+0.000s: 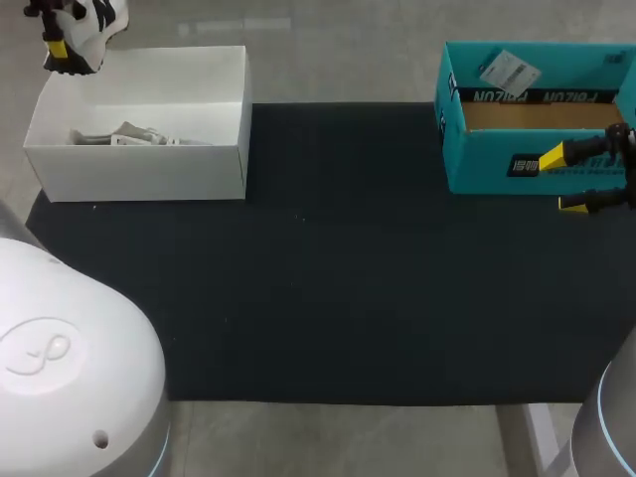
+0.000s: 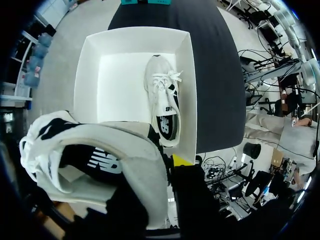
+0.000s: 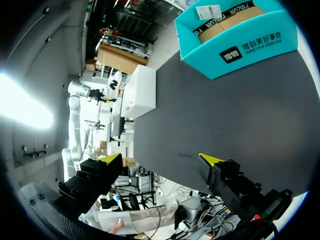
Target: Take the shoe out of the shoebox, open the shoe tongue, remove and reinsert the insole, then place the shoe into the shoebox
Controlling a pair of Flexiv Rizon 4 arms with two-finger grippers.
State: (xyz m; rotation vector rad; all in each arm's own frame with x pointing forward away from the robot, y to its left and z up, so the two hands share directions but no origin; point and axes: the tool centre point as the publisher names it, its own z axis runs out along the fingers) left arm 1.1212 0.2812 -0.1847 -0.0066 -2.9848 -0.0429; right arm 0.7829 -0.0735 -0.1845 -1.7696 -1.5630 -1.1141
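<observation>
A white shoebox (image 1: 139, 149) stands at the mat's far left, and one white shoe (image 1: 134, 135) lies inside it, seen with its laces up in the left wrist view (image 2: 162, 100). My left gripper (image 1: 60, 45) hangs above the box's far left corner, shut on a second white and black shoe (image 1: 94, 22). In the left wrist view this held shoe (image 2: 90, 160) fills the space beside the gripper (image 2: 157, 172); one yellow fingertip (image 2: 181, 160) shows and the other is hidden behind the shoe. My right gripper (image 1: 566, 181) is open and empty at the right edge, its fingertips (image 3: 210, 159) wide apart over the mat.
A teal cardboard box (image 1: 527, 119) with a paper tag inside stands at the far right, just behind my right gripper, and also shows ahead of it in the right wrist view (image 3: 235, 45). A black mat (image 1: 328, 278) covers the table between the two boxes.
</observation>
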